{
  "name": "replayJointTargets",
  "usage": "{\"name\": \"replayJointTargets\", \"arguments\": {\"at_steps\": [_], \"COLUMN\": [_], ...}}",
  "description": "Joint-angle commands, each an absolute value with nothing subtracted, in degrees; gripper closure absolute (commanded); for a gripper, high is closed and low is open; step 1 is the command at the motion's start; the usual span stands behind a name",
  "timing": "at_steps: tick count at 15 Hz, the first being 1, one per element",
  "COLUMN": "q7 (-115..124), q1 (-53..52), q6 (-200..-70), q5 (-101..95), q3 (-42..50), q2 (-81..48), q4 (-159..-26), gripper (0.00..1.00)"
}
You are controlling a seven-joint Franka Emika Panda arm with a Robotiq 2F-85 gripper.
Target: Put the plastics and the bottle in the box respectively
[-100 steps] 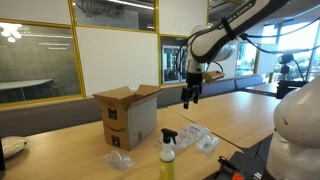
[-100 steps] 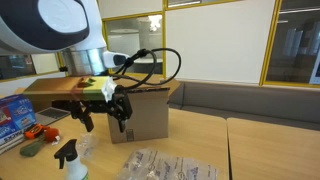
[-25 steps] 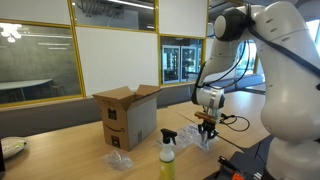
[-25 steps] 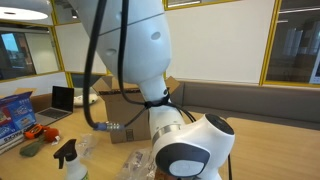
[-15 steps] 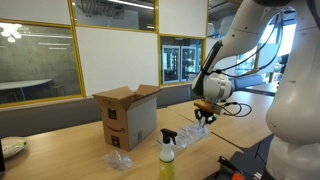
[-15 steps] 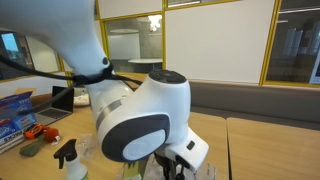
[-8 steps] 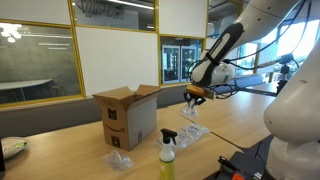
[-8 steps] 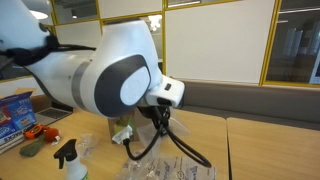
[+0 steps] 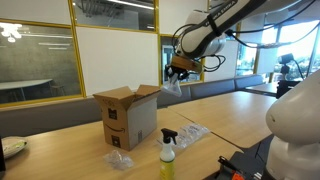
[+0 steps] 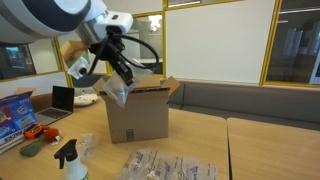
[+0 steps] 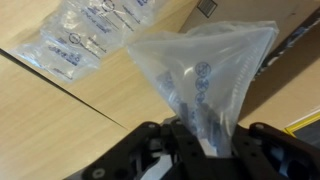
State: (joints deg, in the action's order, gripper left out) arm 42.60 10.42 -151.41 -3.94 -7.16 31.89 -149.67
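Note:
My gripper [image 9: 177, 75] [image 10: 113, 82] is shut on a clear plastic air-pillow bag [image 9: 172, 89] [image 10: 116, 94], which hangs high in the air beside the open cardboard box [image 9: 128, 118] [image 10: 141, 116]. In the wrist view the bag [image 11: 205, 72] fans out from between the black fingers [image 11: 158, 140]. More plastics lie flat on the wooden table [image 9: 191, 133] [image 10: 166, 166] [image 11: 86, 35], and one small piece [image 9: 118, 160] rests in front of the box. A yellow spray bottle [image 9: 167, 153] [image 10: 68, 160] with a black trigger stands upright near the table's front edge.
A laptop [image 10: 58, 99] and a colourful packet [image 10: 14, 111] lie at one end of the table [image 9: 250, 110]. Glass partitions with yellow frames [image 9: 75, 50] and a padded bench [image 10: 240, 100] stand behind it. A white robot body [image 9: 298, 130] fills one side.
The gripper has risen from the table with the plastic bag and swung up towards the top of the box. The other plastics and the bottle have stayed put.

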Motion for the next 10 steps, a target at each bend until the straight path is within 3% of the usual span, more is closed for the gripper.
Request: {"name": "replayJointTargets", "arguments": {"at_steps": [1,10], "q7": [40.0,29.4], "q1": [7.9,2.2], "q6": [-147.7,-146.7], "q5": [-2.8,-0.2], "q3": [-9.5,-7.9], "q2": [27.5,4.8], "q4": [-139.9,-117.0], "gripper": [0.86,0.86]}}
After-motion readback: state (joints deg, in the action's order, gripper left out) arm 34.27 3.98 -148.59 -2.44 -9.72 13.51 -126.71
